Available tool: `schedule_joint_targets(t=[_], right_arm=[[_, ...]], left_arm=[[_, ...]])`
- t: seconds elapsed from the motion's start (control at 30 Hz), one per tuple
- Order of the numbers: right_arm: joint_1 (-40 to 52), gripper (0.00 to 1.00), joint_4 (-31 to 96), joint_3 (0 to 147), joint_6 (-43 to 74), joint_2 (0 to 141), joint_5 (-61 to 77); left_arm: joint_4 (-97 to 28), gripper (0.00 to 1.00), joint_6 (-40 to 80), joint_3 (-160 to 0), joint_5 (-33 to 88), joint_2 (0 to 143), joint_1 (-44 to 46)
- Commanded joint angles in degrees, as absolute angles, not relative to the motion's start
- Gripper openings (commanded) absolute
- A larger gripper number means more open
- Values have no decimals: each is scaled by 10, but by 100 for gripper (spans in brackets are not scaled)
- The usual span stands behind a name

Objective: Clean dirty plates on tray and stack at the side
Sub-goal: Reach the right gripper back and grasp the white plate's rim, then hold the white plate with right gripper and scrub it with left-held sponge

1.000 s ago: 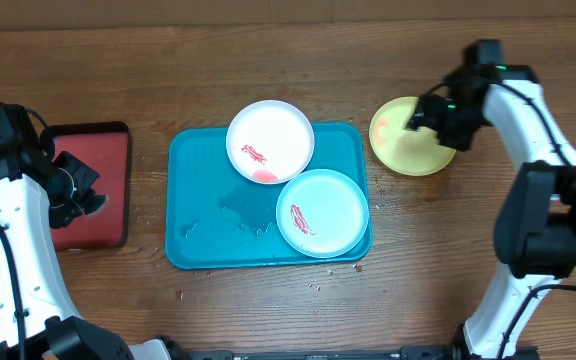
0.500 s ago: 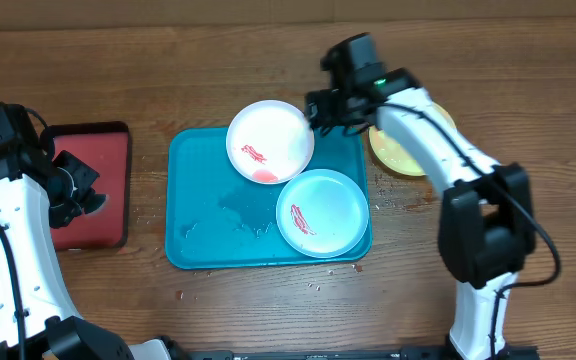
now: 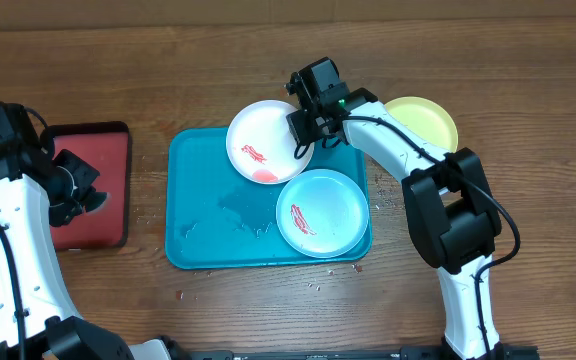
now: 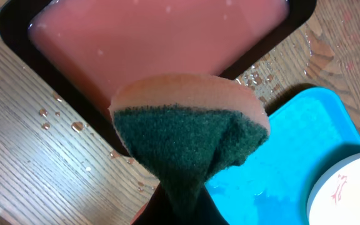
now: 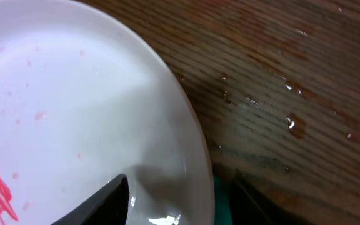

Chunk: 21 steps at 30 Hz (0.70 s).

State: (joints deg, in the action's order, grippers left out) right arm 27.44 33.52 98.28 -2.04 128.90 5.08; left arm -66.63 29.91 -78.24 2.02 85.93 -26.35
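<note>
- Teal tray [image 3: 198,200] mid-tabletop [image 3: 568,320] carries a white plate [image 3: 268,135] at 12 o'clock and a blue plate [image 3: 333,205] at 4, both red-smeared.
- Yellow-green plate [image 3: 428,120] lies off it at 2 o'clock.
- Our right hand [image 3: 306,140] straddles the white plate's rim, fingers parted.
- Our left hand [image 3: 80,190] pinches a sponge [image 4: 186,137] over the pink-red tray [image 3: 103,150].

White plate [image 5: 74,94] looks glossy plastic, tray [image 3: 198,180] smooth and wet, table [image 3: 268,60] grained wood, sponge [image 4: 186,144] coarse-fibred.

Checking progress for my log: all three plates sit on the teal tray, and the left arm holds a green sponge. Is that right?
Not quite: only two sit on the teal tray, the white-rimmed plate and the light blue plate; the overhead view shows the yellow-green plate on the table beside it. The left gripper does hold the green sponge.
</note>
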Motion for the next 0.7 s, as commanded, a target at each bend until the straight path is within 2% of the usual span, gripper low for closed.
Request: schedule_joint_targets(t=[0.0,0.1,0.37,0.47,0.67], right_arm=[[278,47,317,993,-88,1291,45],[279,41,311,993,-95,1291,46],[304,14,318,993,-94,1290,45],[323,8,335,995,-90,1290,45],[381,4,384,995,-1,1282,30]], left_arm=[[-661,4,304,-780,29,861,-262],[-660,4,304,-780,29,861,-262],[-659,4,304,-780,29,861,-262],[-659,4,304,-780,29,861,-262],[-650,4,259,-780,95,861,-260]])
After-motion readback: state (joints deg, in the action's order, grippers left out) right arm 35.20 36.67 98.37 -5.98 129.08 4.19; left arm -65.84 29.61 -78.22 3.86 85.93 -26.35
